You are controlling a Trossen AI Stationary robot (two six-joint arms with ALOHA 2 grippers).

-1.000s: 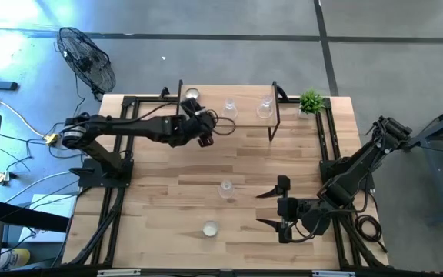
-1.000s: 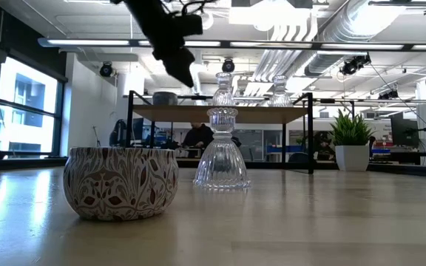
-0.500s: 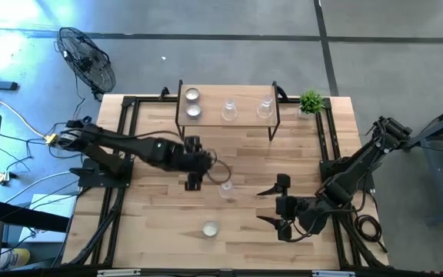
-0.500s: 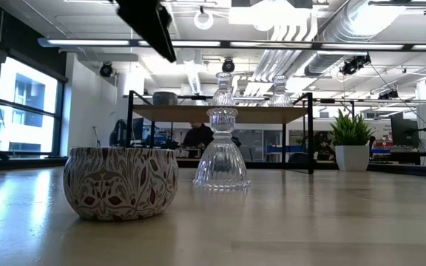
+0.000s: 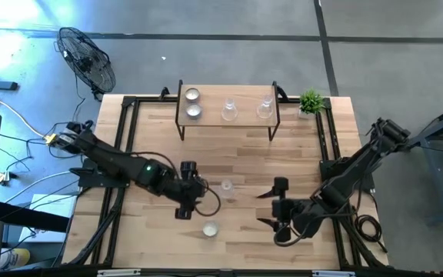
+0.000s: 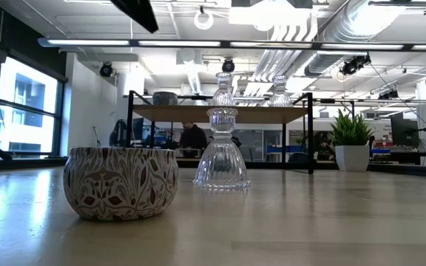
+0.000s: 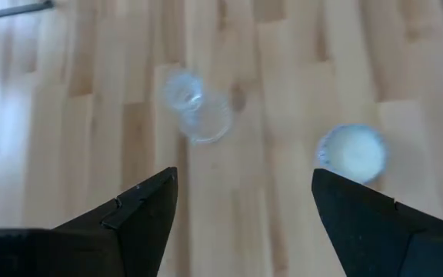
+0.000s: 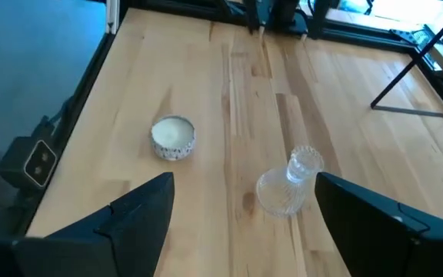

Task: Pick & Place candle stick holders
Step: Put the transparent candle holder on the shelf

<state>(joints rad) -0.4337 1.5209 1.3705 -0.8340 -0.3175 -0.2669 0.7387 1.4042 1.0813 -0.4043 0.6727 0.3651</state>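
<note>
A clear glass stemmed holder stands upright on its base mid-table; it also shows in the low view. A patterned tealight cup with a white centre sits near the front edge. Two tealight cups and two glass holders stand on the shelf rack at the back. My left gripper is open and empty, left of the glass holder and above the table. My right gripper is open and empty to the right of both.
A small green plant in a white pot stands at the table's far right corner. Black frame rails run along the left and right table edges. Bare wood lies between the rack and the mid-table holder.
My left gripper has moved from the rack at the back toward the table's near edge, empty and open, and now hovers left of the mid-table glass holder. A second tealight cup now shows on the rack where the gripper was.
</note>
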